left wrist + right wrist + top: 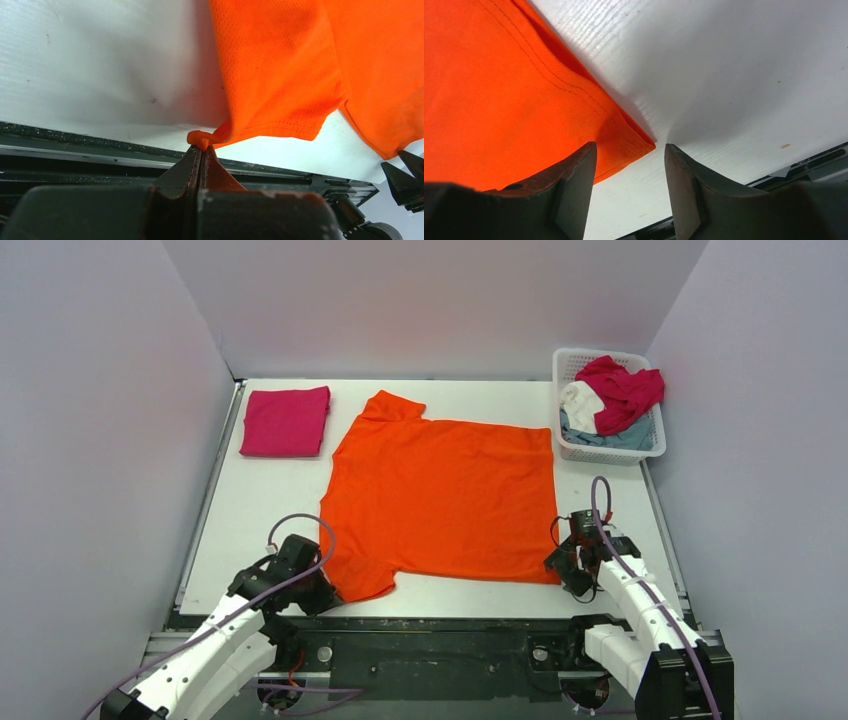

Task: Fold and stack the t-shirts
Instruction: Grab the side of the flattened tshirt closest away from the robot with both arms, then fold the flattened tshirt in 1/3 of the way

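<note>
Now left gripper [201, 149] pinched tight on sleeve hem of orange t-shirt [445, 500], spread flat centre of top view; right gripper [630, 150] jaws half apart, straddling its lower-right hem corner

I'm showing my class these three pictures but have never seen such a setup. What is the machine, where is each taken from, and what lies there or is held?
Two white robot arms are bolted at the near edge of a white table. The wide picture looks down from above and behind them; the other two come from cameras on each wrist. A bright orange cloth t-shirt lies spread flat, a folded magenta-pink shirt far left, a white plastic lattice basket of crumpled shirts far right. The left end effector pinches the orange sleeve; the right end effector is open astride a hem corner.
</note>
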You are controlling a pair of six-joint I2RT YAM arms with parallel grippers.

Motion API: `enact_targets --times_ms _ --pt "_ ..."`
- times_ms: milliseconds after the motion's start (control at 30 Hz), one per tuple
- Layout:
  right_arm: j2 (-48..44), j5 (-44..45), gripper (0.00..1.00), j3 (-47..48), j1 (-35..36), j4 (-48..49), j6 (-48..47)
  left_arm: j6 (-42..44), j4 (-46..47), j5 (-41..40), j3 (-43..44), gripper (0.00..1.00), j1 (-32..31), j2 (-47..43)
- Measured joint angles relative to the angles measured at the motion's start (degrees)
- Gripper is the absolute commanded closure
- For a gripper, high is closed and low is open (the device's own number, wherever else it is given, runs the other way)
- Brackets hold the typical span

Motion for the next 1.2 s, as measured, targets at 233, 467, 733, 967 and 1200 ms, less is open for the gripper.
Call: enact_targets --times_ms 233,467,733,967,1200 --pt "0.09 0.28 0.65 -1.88 0.02 1.42 1.73 -1.55 -1.84 -0.07 0.00 1.00 -0.61 -1.16" --pt "2.25 0.28 0.99 -1.92 0.39 3.89 2.36 -1.73 -2.43 -0.02 0.00 1.00 -0.61 -1.38" --pt "0.07 -0.26 1.00 -1.92 0.39 2.03 3.02 -1.29 -5.14 1.77 0.61 1.00 -0.63 -2.95" --pt "-2.25 -1.73 1.00 -1.18 0.39 -3.74 2.27 0.28 -4.44 5.64 2.89 1.00 -0.61 -4.33" --pt "0.85 -4.28 1.00 7.17 0.39 -4.70 0.44 2.78 6.69 9.97 4.94 1.00 -0.59 5.14"
